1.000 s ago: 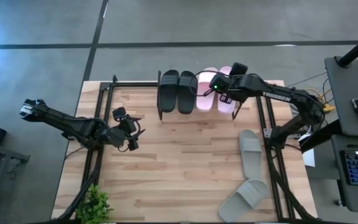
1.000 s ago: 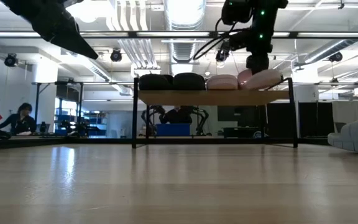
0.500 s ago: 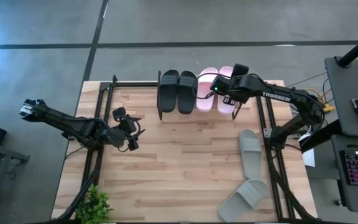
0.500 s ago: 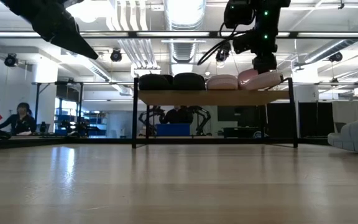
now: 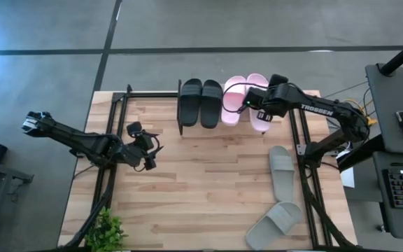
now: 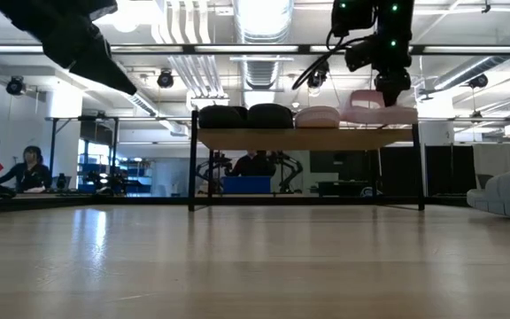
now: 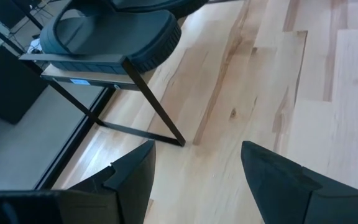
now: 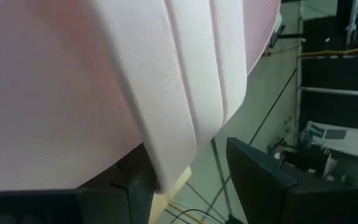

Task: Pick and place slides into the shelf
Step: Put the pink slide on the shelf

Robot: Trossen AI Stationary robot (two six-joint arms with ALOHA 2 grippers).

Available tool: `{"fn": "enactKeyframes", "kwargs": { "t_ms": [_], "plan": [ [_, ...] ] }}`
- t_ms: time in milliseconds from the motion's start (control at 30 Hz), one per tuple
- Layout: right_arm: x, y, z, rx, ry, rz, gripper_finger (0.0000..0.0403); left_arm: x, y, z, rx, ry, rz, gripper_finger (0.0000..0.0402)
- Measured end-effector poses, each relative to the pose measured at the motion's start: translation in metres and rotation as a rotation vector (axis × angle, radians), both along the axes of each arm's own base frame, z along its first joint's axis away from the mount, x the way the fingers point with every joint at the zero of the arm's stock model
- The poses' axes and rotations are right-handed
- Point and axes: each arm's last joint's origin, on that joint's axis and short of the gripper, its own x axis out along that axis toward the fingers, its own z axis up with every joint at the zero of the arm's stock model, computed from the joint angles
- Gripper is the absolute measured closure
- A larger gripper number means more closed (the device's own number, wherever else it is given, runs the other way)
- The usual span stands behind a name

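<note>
The shelf (image 5: 187, 129) stands at the table's far edge. On its top board lie two black slides (image 5: 200, 102) and two pale pink slides (image 5: 233, 98). The right-hand pink slide (image 5: 259, 122) lies level on the board (image 6: 381, 110). My right gripper (image 5: 259, 110) is open just above that slide, its fingers on either side of the strap (image 8: 191, 93). Two grey slides (image 5: 282, 171) (image 5: 275, 220) lie on the table at the right. My left gripper (image 7: 194, 180) hangs open over the table's left part, near the shelf's left leg (image 7: 154, 112). My right gripper comes at the right-hand pink slide slanting down from the table's right. One finger (image 8: 132, 186) is behind the strap's edge (image 8: 166, 168); I cannot tell whether it touches. The other finger (image 8: 260, 180) stands clear of the strap. The slide rests on the shelf's board (image 8: 174, 182).
A small green plant (image 5: 105, 231) stands at the table's near left corner. Dark frame rails (image 5: 303, 140) run along the table's left and right sides. Bare wood (image 5: 201, 182) lies between the shelf and the near edge.
My right gripper has moved a little toward the table's right edge over the shelf. The right-hand pink slide, tilted with one end raised a second ago, now lies level on the board and sits slightly farther right and nearer.
</note>
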Motion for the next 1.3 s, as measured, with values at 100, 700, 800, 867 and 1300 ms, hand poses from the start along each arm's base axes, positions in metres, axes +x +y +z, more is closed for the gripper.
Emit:
{"fn": "enactKeyframes", "kwargs": {
  "t_ms": [100, 700, 800, 867, 1300],
  "plan": [
    [-0.001, 0.002, 0.002, 0.009, -0.020, 0.001, 0.0220, 0.000, 0.000, -0.001, -0.001, 0.000, 0.000, 0.0178],
    [0.009, -0.025, -0.001, -0.007, -0.122, 0.001, 0.0220, 0.001, -0.001, 0.002, -0.010, -0.026, 0.000, 0.0178],
    [0.007, -0.022, -0.002, 0.005, -0.127, -0.024, 0.0220, 0.002, -0.001, 0.003, -0.029, -0.044, 0.011, 0.0178],
    [0.005, -0.021, 0.000, 0.003, -0.144, -0.041, 0.0220, 0.002, -0.001, 0.003, -0.029, -0.042, 0.012, 0.0178],
    [-0.003, -0.005, 0.015, 0.048, -0.196, -0.077, 0.0220, 0.002, -0.001, 0.003, -0.029, -0.041, 0.011, 0.0178]
  ]
}}
